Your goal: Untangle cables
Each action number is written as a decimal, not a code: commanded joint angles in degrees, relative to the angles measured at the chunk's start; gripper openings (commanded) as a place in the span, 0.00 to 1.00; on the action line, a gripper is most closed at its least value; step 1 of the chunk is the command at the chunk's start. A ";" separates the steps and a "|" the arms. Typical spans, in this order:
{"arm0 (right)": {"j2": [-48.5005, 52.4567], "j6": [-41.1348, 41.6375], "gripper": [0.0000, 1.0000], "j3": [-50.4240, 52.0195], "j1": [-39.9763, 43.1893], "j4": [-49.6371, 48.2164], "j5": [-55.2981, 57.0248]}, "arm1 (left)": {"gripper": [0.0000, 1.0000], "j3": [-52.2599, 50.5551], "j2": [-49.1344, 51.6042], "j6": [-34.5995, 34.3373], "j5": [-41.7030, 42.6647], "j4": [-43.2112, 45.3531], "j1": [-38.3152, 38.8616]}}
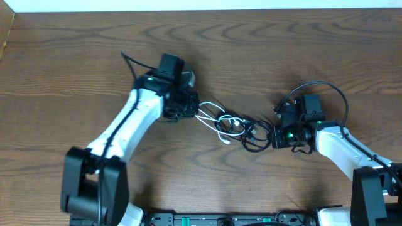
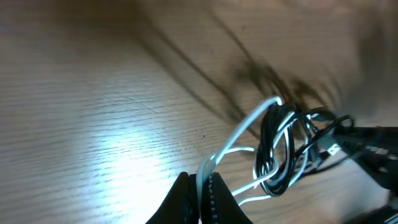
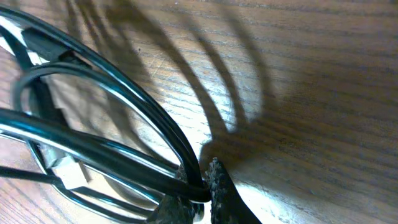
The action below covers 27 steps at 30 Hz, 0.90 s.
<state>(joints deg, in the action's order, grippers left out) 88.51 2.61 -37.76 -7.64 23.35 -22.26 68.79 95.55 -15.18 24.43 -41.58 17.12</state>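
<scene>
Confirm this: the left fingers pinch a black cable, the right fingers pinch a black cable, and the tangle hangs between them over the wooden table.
Wrong on the left: the left wrist view shows the left fingers pinching the white cable. The right fingers do pinch a black cable, and the tangle hangs between them over the wooden table.

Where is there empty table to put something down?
Bare wood: the far side of the table beyond the cables, and the near patch in front of them. Crowded: the middle, where the left gripper and right gripper hold them.
</scene>
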 commanded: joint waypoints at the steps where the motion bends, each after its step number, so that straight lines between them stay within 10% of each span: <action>1: 0.33 0.74 0.01 0.46 0.42 0.68 6.84 | 0.07 0.11 -4.79 0.48 -3.06 0.07 -3.13; 13: 0.33 2.08 0.01 0.46 0.42 0.90 8.39 | 0.09 0.09 -10.54 -3.80 -0.61 0.26 -7.67; 20: 0.33 2.10 0.01 0.46 0.42 0.90 7.93 | 0.57 -0.07 -7.52 -3.78 -0.46 0.52 -3.89; 27: 0.33 2.10 0.01 0.46 0.42 0.87 7.74 | 0.62 -0.07 -3.17 -3.78 -0.44 3.50 2.12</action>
<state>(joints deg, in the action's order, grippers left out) 88.40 4.16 -37.76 -7.53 23.73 -18.76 68.79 90.83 -19.29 23.73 -38.87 17.17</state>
